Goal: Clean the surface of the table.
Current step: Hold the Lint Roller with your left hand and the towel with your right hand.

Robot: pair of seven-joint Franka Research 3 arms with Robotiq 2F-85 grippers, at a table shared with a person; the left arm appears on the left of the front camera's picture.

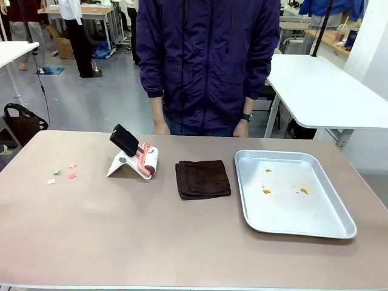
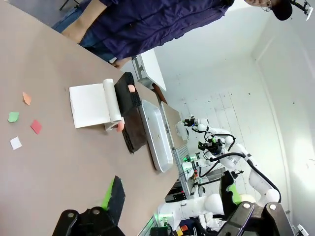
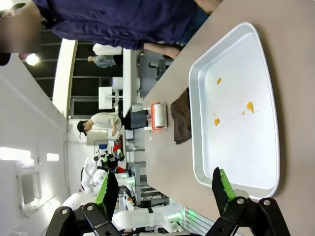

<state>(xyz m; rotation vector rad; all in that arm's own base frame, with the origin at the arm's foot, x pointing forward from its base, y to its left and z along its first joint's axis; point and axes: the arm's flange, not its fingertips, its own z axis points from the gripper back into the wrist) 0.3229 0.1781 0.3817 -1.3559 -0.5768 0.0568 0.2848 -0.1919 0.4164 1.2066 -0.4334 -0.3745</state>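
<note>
Front view: the bench [image 1: 182, 242] spans the frame, carrying paper scraps [image 1: 63, 174] at its left, a lint roller [image 1: 145, 159], a brown cloth [image 1: 203, 179] and a tray [image 1: 285, 212].

Left wrist view: the left jaws are spread and empty. A hasty sweep could flick the light scraps onto the floor.

Right wrist view: the right jaws are released near the tray. Nudging it might spill its orange spots [image 3: 250, 105].
</note>
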